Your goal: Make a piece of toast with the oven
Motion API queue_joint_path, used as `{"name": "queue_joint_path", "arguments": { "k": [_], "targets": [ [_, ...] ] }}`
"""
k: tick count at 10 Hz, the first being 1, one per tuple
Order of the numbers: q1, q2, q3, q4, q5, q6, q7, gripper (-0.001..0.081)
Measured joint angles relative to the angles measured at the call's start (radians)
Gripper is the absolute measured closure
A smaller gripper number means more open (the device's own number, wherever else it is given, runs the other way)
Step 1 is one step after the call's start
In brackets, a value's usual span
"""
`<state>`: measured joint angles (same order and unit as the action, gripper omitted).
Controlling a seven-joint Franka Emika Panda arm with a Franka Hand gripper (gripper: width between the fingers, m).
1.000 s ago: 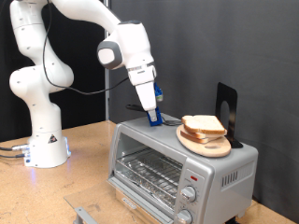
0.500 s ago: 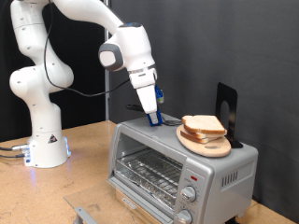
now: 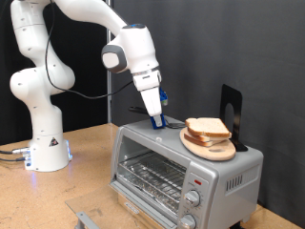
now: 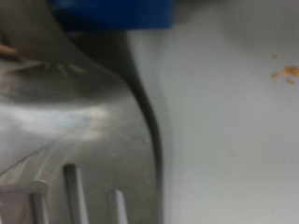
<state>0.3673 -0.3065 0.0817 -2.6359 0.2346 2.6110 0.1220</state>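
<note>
The silver-grey oven [image 3: 176,164] stands on the wooden table with its glass door open and a wire rack showing inside. On its roof, towards the exterior view's right, a round wooden board [image 3: 210,145] carries a stack of bread slices; the top piece of toast [image 3: 206,127] lies flat. My gripper [image 3: 155,122] points down with its blue-tipped fingers wide apart and empty. Its tips are at the oven's roof, to the left of the board. The wrist view shows a slotted metal spatula on the oven's roof [image 4: 84,121], very close.
A black upright object [image 3: 231,114] stands on the oven's roof behind the board. Two knobs [image 3: 196,198] and a red light [image 3: 197,179] are on the oven's front. The open oven door's grey handle is at the bottom. The robot base [image 3: 43,143] is at the left.
</note>
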Motion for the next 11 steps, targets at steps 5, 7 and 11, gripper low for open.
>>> {"name": "queue_joint_path", "arguments": {
  "k": [5, 7, 11],
  "targets": [
    [0.003, 0.0, 0.008, -0.005, 0.001, 0.0, 0.0, 0.0102],
    [0.003, 0.0, 0.011, -0.007, 0.001, 0.0, 0.002, 0.0238],
    [0.003, 0.0, 0.018, -0.008, 0.0, 0.002, 0.007, 0.032]
  ]
}}
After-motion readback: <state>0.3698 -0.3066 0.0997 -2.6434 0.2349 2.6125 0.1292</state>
